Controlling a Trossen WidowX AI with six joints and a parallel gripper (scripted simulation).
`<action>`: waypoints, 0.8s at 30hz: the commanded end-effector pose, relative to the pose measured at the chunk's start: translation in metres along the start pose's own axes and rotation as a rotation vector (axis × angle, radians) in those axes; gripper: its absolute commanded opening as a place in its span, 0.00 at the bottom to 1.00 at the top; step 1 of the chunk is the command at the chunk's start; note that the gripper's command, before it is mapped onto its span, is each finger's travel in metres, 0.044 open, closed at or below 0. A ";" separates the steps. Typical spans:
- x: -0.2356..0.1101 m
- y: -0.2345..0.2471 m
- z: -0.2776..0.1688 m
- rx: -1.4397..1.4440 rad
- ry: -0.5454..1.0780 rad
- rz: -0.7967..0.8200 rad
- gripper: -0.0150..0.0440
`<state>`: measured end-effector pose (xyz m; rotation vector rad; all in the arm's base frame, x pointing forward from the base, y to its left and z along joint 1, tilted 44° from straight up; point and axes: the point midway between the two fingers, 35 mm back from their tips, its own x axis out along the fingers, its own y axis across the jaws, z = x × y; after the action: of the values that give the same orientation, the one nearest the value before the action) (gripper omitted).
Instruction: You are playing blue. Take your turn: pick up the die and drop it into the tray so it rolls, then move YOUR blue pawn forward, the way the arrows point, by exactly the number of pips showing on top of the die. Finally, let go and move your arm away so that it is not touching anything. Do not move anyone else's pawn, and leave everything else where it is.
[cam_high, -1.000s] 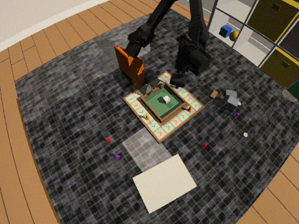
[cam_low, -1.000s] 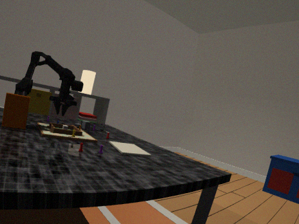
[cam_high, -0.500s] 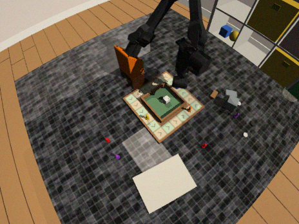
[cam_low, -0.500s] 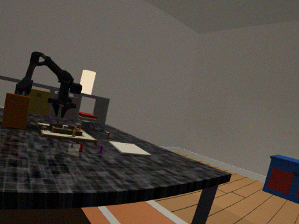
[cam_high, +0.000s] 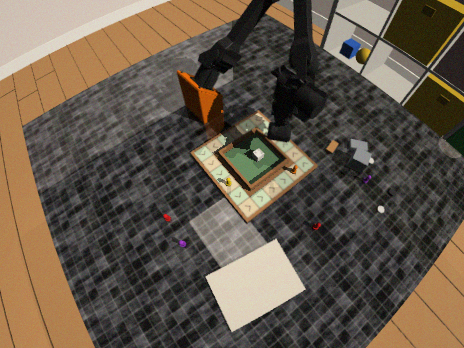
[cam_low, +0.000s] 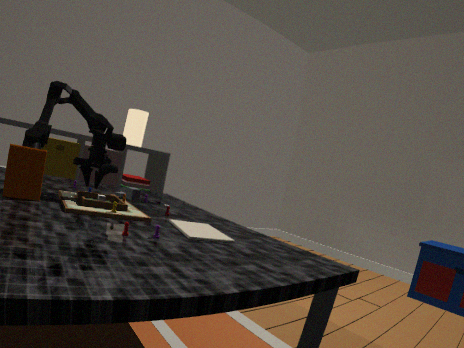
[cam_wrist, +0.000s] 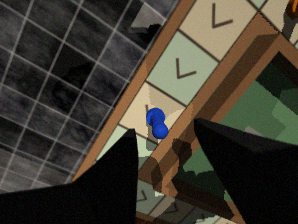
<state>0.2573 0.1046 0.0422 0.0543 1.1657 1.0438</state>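
Observation:
The white die (cam_high: 258, 154) lies in the green tray (cam_high: 240, 164) (cam_wrist: 257, 107) at the middle of the game board (cam_high: 248, 212) (cam_low: 100, 207) (cam_wrist: 186, 70). My blue pawn (cam_wrist: 157, 123) stands on a beige arrow square on the board's edge track, beside the tray's brown wall. My gripper (cam_high: 277, 132) (cam_low: 95, 181) (cam_wrist: 165, 129) is open and hangs just above the blue pawn, a finger on each side, not touching it. In the top view my gripper hides the blue pawn.
A yellow pawn (cam_high: 228, 181) (cam_low: 114, 206) and an orange pawn (cam_high: 295, 169) stand on other track squares. An orange box (cam_high: 200, 102) (cam_low: 24, 171) stands behind the board. Loose red (cam_high: 167, 217) and purple (cam_high: 182, 243) pawns, a white sheet (cam_high: 255, 282) and grey blocks (cam_high: 357, 152) lie around.

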 end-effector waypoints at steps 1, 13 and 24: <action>0.009 0.002 -0.004 0.016 0.009 0.012 0.59; 0.026 0.003 -0.005 0.020 0.008 0.013 0.59; 0.026 0.003 -0.005 0.020 0.008 0.013 0.30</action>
<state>0.2541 0.1214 0.0245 0.0633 1.1764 1.0452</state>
